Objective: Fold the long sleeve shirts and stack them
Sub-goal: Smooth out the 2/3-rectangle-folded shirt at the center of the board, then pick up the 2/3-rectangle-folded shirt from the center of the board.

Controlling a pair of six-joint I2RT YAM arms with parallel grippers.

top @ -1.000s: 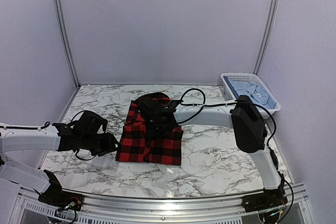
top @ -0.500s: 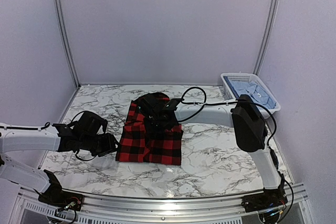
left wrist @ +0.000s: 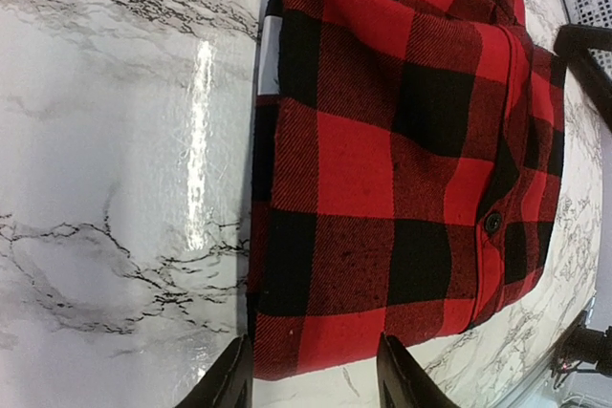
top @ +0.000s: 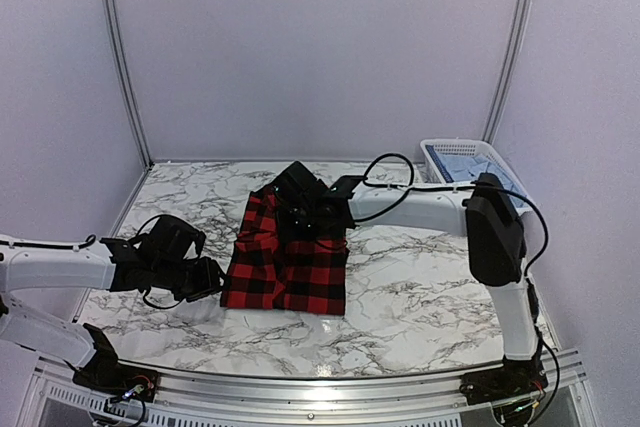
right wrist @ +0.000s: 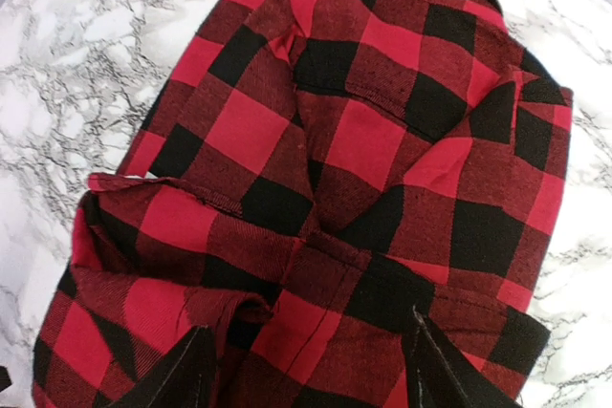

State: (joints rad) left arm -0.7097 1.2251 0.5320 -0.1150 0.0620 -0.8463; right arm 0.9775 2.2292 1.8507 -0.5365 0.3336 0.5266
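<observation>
Nope, can't make out any readable text, labels, brand marks or numbers on anything in any of these views.

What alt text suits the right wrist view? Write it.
A rumpled, folded red-and-black check shirt fills the view on a white marbled table. The right pincer stands open over the cloth at the bottom, holding nothing.

Shirts: two — red-and-black check shirt, pale blue shirt. Basket: one. Grippers: two — left gripper, right gripper.
</observation>
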